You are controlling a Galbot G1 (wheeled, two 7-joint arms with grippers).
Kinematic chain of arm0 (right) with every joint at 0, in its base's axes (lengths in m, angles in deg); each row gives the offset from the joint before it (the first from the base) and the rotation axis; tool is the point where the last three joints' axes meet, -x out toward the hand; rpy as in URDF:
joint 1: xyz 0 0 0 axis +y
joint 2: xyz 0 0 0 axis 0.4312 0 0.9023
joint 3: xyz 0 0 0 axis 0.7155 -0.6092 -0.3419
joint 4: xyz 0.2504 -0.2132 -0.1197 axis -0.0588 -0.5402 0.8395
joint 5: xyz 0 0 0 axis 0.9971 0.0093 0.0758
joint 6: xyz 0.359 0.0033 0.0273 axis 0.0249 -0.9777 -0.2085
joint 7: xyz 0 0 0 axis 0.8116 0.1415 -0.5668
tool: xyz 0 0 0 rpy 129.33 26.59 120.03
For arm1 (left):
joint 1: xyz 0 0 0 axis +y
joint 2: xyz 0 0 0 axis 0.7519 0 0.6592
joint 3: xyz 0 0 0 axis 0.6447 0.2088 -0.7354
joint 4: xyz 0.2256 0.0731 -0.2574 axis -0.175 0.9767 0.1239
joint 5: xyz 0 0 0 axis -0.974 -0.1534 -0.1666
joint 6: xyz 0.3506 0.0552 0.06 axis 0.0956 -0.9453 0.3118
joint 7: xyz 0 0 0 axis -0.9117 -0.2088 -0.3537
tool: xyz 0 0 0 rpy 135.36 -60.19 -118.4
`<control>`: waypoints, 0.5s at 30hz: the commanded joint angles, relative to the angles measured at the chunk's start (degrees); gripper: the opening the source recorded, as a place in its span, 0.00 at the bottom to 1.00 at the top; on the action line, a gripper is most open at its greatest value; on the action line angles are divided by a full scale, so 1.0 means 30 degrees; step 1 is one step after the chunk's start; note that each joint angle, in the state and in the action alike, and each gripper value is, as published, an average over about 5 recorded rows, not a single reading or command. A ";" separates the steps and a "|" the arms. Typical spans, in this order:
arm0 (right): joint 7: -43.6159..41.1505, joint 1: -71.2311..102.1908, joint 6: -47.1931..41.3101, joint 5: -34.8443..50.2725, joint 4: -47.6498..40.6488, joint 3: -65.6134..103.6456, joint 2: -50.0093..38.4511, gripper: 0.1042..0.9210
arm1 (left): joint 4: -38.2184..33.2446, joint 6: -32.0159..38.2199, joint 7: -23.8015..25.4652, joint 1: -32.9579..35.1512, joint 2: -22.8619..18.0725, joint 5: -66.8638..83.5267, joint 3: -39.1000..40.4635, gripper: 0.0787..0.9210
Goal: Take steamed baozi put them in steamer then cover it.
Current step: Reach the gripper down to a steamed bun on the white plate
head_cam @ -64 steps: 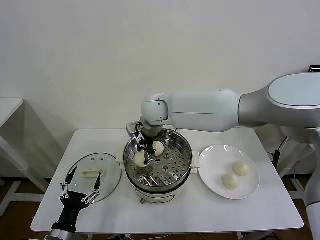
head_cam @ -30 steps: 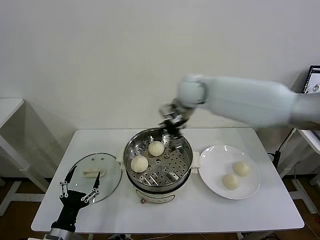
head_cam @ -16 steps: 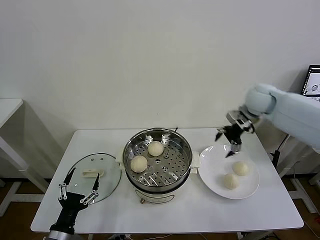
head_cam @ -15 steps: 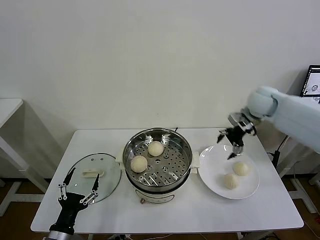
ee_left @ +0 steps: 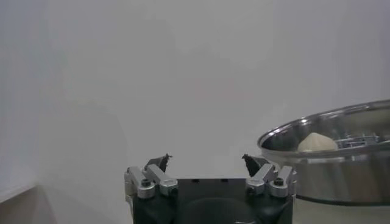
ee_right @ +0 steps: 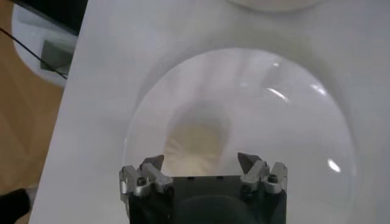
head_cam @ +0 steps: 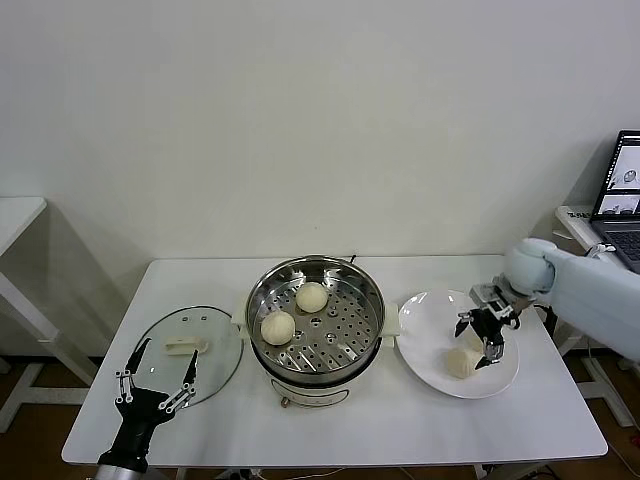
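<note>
The steamer (head_cam: pixel 316 318), a shiny steel pot with a perforated tray, stands mid-table and holds two baozi (head_cam: pixel 311 296) (head_cam: pixel 277 327). A third baozi (head_cam: pixel 461 362) lies on the white plate (head_cam: pixel 430 318) to its right. My right gripper (head_cam: pixel 481 340) is open and low over the plate, covering the spot beside that bun. In the right wrist view a baozi (ee_right: pixel 198 143) lies just ahead of the open right gripper (ee_right: pixel 201 161), untouched. The glass cover (head_cam: pixel 190 352) lies flat to the left of the steamer. My left gripper (head_cam: pixel 156 385) is open and empty at the cover's front edge.
The left wrist view shows the open left gripper (ee_left: pixel 207 161) with the steamer rim (ee_left: pixel 341 152) and one bun (ee_left: pixel 317 142) beyond it. A laptop (head_cam: pixel 622 195) stands on a side table at the far right. The table's front edge is near the left gripper.
My right arm let go of a bun in the steamer, swung right across the table, and came down over the plate with its jaws open. The left arm has stayed put.
</note>
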 commanded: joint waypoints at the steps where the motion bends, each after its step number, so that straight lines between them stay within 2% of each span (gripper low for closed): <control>1: 0.1120 0.1372 -0.0072 -0.0730 -0.0254 0.0384 0.0033 0.88 | 0.0034 0.0083 -0.0021 0.0018 -0.0006 0.0008 -0.0006 0.88; 10: 0.1501 0.1397 -0.0410 -0.0375 -0.0151 0.0299 0.0231 0.87 | 0.0022 0.0324 -0.0012 0.0012 -0.0028 0.0091 -0.0105 0.88; 15: 0.1508 0.0914 -0.0438 -0.0447 0.0112 0.0273 0.0124 0.75 | 0.0061 0.0274 -0.0040 -0.0030 -0.0071 0.0098 -0.0002 0.88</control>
